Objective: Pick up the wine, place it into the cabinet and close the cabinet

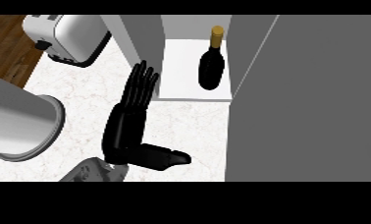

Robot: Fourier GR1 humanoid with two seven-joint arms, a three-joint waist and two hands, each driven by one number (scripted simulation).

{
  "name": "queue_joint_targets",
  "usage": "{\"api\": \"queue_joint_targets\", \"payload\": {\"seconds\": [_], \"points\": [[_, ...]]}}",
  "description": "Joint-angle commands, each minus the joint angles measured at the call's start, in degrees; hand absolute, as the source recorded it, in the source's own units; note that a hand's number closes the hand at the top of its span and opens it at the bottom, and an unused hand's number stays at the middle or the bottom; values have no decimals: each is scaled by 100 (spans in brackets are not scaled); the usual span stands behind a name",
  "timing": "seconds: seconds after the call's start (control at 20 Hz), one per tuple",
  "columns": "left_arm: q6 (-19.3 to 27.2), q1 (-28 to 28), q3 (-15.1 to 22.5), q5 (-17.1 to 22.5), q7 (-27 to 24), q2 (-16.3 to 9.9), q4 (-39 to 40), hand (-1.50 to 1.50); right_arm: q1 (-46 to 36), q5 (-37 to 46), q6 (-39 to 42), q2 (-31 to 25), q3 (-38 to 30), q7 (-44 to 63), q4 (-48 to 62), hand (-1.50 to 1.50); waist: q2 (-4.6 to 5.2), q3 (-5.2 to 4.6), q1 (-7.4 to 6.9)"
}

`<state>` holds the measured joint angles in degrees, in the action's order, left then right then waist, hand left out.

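Wine bottle (211, 66) stands inside the open cabinet (196, 93). Left hand (130, 120) flat, fingers straight, pointing toward the cabinet's left wall, holding nothing.

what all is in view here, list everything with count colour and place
wine bottle: one, black with a gold top, standing on the white cabinet shelf
cabinet: one, white shelf and grey walls, upper middle, open
cabinet door: one, grey, filling the right side
toaster: one, silver and black, upper left on the counter
pot: one, grey, left edge
counter: one, white marble
left hand: one, black, fingers straight, pointing toward the cabinet's left wall
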<state>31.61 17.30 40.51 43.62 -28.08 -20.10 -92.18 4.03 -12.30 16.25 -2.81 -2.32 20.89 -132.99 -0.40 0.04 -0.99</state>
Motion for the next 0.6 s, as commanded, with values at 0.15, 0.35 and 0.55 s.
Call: {"api": "queue_joint_targets", "payload": {"seconds": [0.15,0.35,0.55], "points": [[229,-1008,-52,-415,406,-449,-1467,-150,-65,-246,497,-442,-287,-122,251,150,29,-2,72],[481,-1419,-148,-491,437,-801,-2189,-150,99,-103,1037,-771,180,22,-24,150,15,-2,34],[471,-2241,-389,-573,78,-1192,-2480,-150,622,-201,1422,-886,801,318,-611,150,2,-6,41]]}}
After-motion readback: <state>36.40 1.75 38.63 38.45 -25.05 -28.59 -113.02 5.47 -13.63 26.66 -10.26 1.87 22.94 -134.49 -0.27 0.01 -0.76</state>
